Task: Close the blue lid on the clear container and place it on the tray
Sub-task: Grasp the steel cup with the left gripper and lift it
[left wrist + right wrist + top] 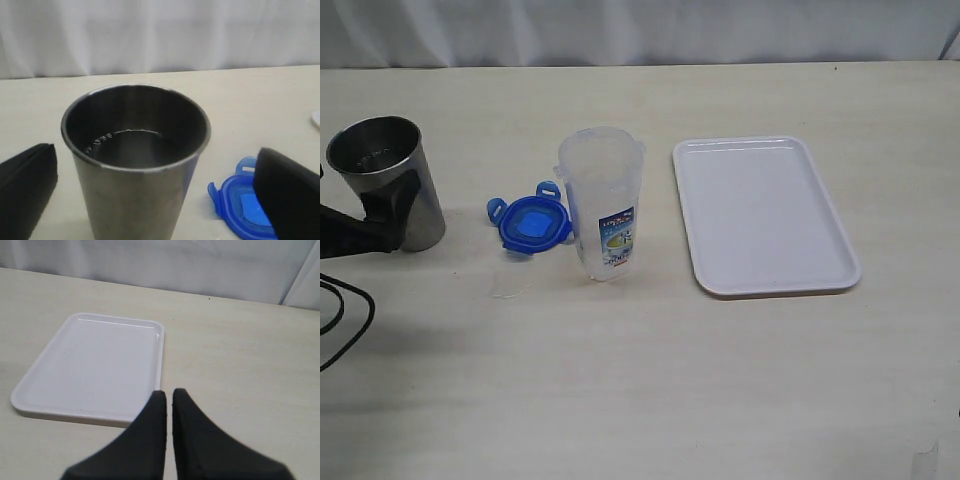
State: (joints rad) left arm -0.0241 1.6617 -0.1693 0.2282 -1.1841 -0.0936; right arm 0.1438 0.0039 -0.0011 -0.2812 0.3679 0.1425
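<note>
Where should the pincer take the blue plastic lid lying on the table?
Probably from above, by the flap pointing away from the tall clear plastic container: the bright-blue plastic lid lies flat, with the container close at its other side.

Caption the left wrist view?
Open left pincer flanks the steel cup, blue lid flat on the table beside it.

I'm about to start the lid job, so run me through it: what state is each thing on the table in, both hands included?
clear container: upright, no lid on.
blue lid: off, lying flat beside the clear container.
tray: flat, nothing on it.
metal cup: upright, not gripped.
left hand: open, straddling the metal cup.
right hand: shut, holding nothing.
</note>
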